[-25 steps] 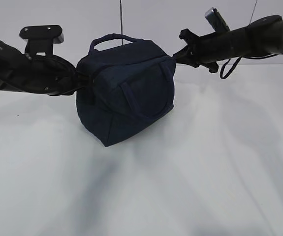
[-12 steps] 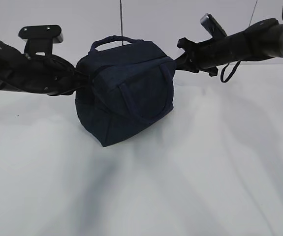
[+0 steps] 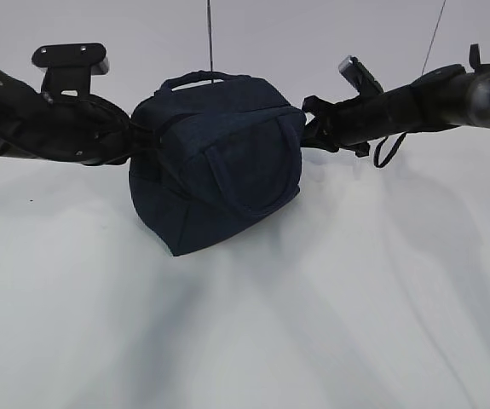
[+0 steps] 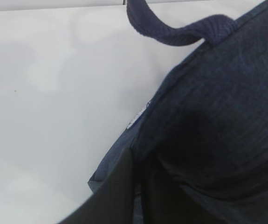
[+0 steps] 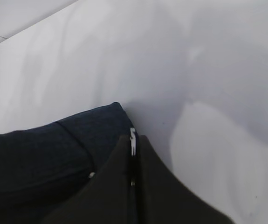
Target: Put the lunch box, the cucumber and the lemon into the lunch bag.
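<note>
Two matte black tubular arms. Left arm (image 3: 49,128): bulky rounded black casing, small pale screw dots, flat black bracket with rounded corners on top. Right arm (image 3: 415,102): slimmer black tube, grey-metallic rounded joint cap, thin looped black cable (image 3: 387,152) hanging beneath, small silver-black camera block (image 3: 357,72) mounted on top.

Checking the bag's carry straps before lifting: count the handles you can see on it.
2. One handle arches over the top rear of the lunch bag; the other handle lies flat against its front face. None seem hidden.
</note>
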You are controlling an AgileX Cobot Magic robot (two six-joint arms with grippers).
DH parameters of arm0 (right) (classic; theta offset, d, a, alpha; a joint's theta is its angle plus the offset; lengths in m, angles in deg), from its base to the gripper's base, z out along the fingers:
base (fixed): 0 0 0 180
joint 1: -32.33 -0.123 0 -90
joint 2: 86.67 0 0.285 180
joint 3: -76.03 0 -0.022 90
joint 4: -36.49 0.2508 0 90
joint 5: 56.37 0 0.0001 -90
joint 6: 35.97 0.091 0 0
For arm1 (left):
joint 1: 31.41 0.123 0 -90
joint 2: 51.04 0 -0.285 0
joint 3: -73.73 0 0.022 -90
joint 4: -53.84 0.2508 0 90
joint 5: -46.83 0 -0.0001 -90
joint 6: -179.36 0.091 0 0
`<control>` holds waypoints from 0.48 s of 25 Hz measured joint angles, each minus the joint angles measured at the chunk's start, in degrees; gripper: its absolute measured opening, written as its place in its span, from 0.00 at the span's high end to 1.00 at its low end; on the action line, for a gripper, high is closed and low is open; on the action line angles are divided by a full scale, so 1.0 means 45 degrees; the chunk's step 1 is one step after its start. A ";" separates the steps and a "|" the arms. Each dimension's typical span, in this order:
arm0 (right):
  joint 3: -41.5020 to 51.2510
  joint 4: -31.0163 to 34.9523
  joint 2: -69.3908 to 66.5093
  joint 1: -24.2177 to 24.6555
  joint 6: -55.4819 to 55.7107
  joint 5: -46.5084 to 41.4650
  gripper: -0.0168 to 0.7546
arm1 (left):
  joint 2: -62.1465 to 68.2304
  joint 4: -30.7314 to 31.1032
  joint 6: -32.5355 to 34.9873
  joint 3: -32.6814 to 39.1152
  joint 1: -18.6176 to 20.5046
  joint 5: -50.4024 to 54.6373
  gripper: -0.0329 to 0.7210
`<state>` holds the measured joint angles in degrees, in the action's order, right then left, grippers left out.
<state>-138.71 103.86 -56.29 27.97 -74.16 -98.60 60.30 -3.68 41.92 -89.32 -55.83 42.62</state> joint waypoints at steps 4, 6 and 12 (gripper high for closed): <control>-0.0020 0.0025 -0.0021 0.0000 -0.0674 0.0000 0.98 | 0.0000 0.0000 0.0000 0.0000 0.0024 0.0000 0.97; -0.0028 0.0025 -0.0021 0.0000 -0.0906 0.0000 0.98 | 0.0000 0.0000 0.0000 0.0000 0.0024 0.0000 0.97; -0.0048 0.0025 -0.0021 0.0006 -0.1151 -0.0281 0.98 | 0.0000 0.0000 0.0000 0.0000 0.0024 -0.0026 0.97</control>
<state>-138.93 103.97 -56.38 28.00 -79.34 -99.87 60.30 -3.68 41.92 -89.32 -55.72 42.50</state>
